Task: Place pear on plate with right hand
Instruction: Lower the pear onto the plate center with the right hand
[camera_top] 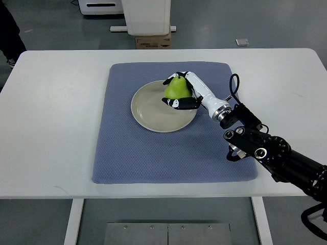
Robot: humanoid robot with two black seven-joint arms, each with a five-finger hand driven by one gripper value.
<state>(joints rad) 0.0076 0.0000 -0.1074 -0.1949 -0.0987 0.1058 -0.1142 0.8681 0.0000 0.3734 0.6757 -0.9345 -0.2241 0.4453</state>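
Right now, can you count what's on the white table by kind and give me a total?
Pear: 1, green, held by the right hand over the plate
Plate: 1, beige
Mat: 1, blue-grey
Total: 3

My right hand (184, 92) has a white shell over its back and palm, with slim fingers (176, 103) in white segments ending in black tips and black joints. A short white forearm section runs back to a shiny silver ring at the wrist. Behind that, my arm (276, 153) turns matte black and bulky, built from rounded joint housings, a few of them marked with small circular silver caps. A thin black cable (234, 87) loops up in an arc beside the wrist.
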